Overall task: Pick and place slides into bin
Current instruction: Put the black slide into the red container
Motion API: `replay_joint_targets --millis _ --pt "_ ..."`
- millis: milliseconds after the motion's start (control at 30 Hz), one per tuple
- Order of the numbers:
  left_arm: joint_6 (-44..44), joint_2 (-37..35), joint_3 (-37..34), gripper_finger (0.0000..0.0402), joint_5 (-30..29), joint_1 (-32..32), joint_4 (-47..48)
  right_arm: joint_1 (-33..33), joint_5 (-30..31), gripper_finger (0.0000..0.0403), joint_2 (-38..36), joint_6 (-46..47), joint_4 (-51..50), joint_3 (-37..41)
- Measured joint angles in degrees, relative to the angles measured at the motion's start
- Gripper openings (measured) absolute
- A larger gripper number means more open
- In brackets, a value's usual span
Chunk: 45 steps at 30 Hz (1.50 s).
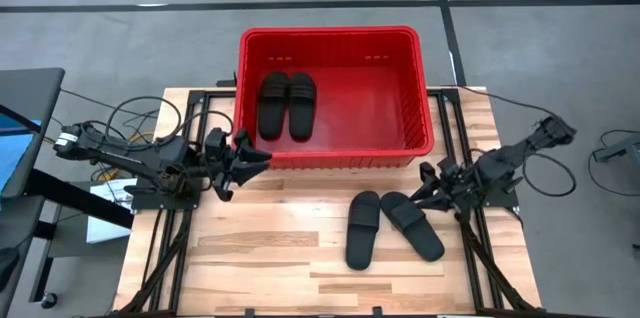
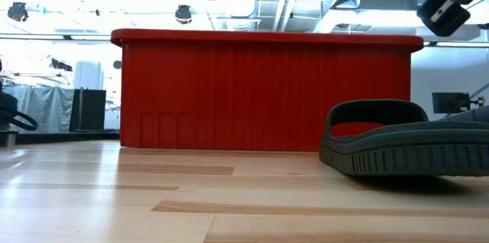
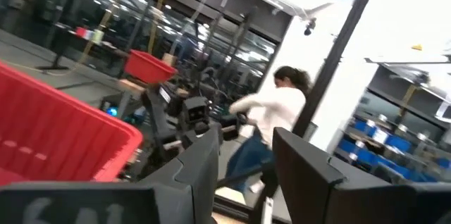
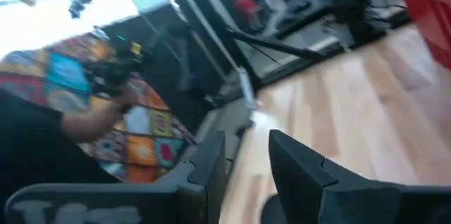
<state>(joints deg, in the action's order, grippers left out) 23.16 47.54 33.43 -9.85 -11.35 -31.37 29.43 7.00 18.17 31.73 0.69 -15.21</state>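
Note:
The red bin (image 1: 422, 98) stands at the table's far middle; it also shows in the low view (image 2: 260, 90). Two black slides (image 1: 272, 105) (image 1: 301, 105) lie side by side on its floor at the left. Two more slides (image 1: 362, 229) (image 1: 412, 225) lie soles down on the table in front of the bin, toward the right; one shows in the low view (image 2: 405, 147). My left gripper (image 1: 250, 163) is open and empty by the bin's near left corner. My right gripper (image 1: 425, 186) is open and empty, just right of the slides on the table.
Dark frame rails run along the table's left and right sides under the arms. Bare wood lies at the near left (image 1: 250, 258). A person in white (image 3: 271, 111) and another in a dark top show beyond the table.

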Motion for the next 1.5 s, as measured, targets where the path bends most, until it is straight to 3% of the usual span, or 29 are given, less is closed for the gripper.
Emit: replay_joint_targets --millis 133,300,700,933,1133,1500 --pt "0.0 -0.1 0.0 0.0125 3.8 0.0 0.4 3.2 4.5 0.0102 11.0 -1.9 -0.4 -6.0" --pt "0.0 -0.1 0.0 0.0125 6.4 0.0 0.7 5.8 5.8 0.0102 24.8 -2.0 -1.3 -14.0" --pt "-0.1 -0.1 0.0 0.0125 6.6 0.0 1.1 8.7 14.0 0.0102 48.5 3.1 -19.1 -34.6" --pt "4.0 -0.1 0.0 0.0125 6.7 0.0 2.5 8.7 13.0 0.0102 58.5 11.8 -28.2 -40.8" --pt "5.4 -0.1 0.0 0.0125 9.6 -1.1 3.0 9.3 7.6 0.0102 66.2 19.7 -27.6 -43.2" --pt "5.2 -0.1 0.0 0.0125 12.8 -1.8 7.6 10.2 4.6 0.0102 83.8 22.7 -35.4 -57.6"
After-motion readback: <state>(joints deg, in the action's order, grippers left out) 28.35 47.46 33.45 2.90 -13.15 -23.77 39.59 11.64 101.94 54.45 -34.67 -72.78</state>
